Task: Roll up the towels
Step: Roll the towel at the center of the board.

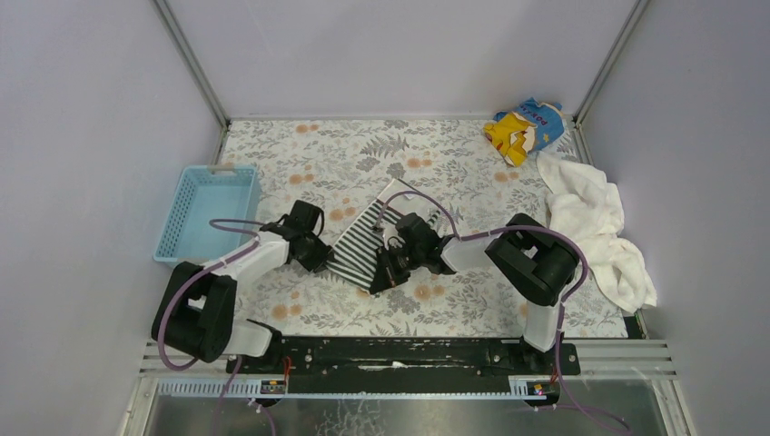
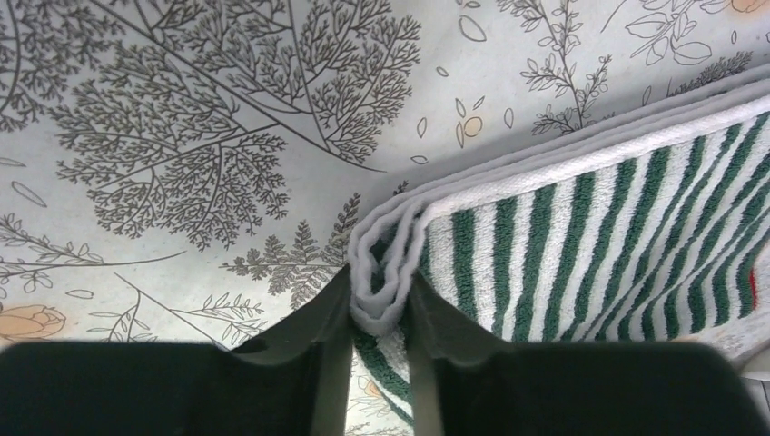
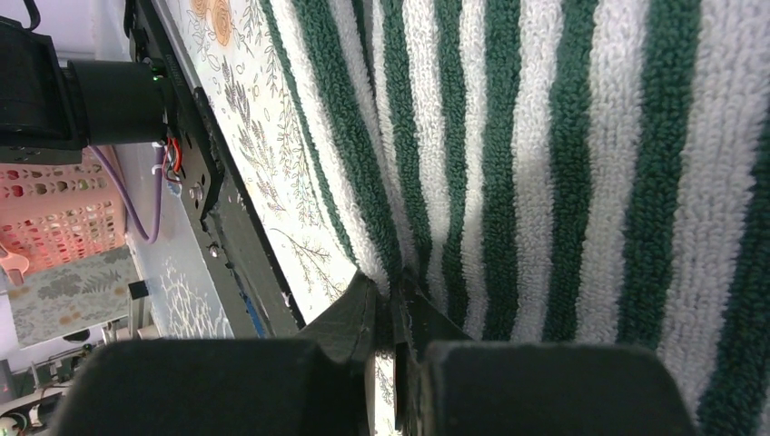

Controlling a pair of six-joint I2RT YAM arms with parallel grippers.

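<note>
The small striped towel (image 1: 361,243) lies folded on the flower-print table between my two arms. My left gripper (image 1: 320,256) is at its left corner. In the left wrist view the left gripper (image 2: 380,292) is shut on the folded white hem of the striped towel (image 2: 590,236), with several layers bunched between the fingers. My right gripper (image 1: 386,269) is at the towel's near edge. The right wrist view shows that gripper (image 3: 392,295) shut on the striped towel (image 3: 545,163) at its edge. The large white towel (image 1: 595,227) lies crumpled at the right side of the table.
A light blue basket (image 1: 207,211) stands at the left edge. A yellow-and-blue printed cloth (image 1: 524,127) lies crumpled in the far right corner. White walls enclose the table, and the black base rail (image 1: 399,352) runs along its near edge.
</note>
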